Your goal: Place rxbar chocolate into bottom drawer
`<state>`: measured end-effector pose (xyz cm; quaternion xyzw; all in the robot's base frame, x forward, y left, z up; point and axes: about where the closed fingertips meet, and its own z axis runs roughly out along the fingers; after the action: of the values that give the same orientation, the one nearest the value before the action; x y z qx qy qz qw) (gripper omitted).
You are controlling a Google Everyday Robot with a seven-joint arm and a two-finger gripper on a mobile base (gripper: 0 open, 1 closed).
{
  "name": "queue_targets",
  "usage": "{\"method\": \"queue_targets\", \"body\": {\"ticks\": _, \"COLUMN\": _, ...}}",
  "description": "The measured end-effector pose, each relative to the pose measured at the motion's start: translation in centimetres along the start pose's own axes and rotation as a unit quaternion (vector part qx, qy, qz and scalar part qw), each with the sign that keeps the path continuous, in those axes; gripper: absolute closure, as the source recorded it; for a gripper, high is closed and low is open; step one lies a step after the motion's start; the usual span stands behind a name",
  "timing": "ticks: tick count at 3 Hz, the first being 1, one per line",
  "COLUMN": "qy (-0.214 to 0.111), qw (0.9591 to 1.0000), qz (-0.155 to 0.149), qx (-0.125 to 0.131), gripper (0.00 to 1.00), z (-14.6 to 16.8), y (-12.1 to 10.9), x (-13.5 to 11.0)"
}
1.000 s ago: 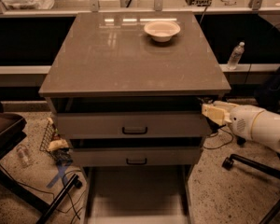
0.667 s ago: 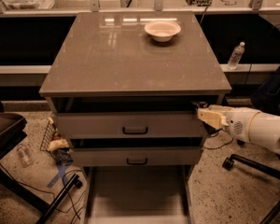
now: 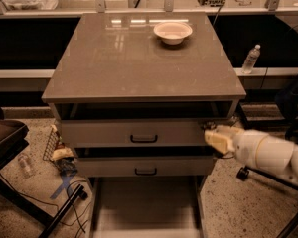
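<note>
The cream gripper (image 3: 213,137), parted or closed I could not tell, hung by the grey top drawer's (image 3: 134,133) right end, black-wrapped rxbar chocolate unseen; lowering towards the pale pulled-out bottom drawer (image 3: 144,209) risked snagging drawer fronts.

A round white bowl (image 3: 173,32) sits back right on the flat grey desk (image 3: 129,66). Below its top are the grey top drawer (image 3: 109,133) and the middle drawer (image 3: 109,166), with the wide pale bottom drawer (image 3: 144,207) pulled out forward beneath them. The pale robot hand (image 3: 216,139) is at the top drawer's right end.
</note>
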<state>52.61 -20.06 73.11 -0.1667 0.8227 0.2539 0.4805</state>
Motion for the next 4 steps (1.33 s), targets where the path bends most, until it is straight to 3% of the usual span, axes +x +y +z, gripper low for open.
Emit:
{"method": "queue_targets", "body": {"ticks": 2, "qy": 0.032, "qw": 0.9986, "qz": -0.037, "qx": -0.022, "gripper": 1.00, "z": 1.0, "y": 2.5, "x": 14.1}}
{"method": "queue_targets", "body": {"ticks": 4, "qy": 0.059, "qw": 0.9972, "qz": -0.012, "qx": -0.045, "gripper": 1.00, "z": 6.0, "y": 1.9, "x": 26.3}}
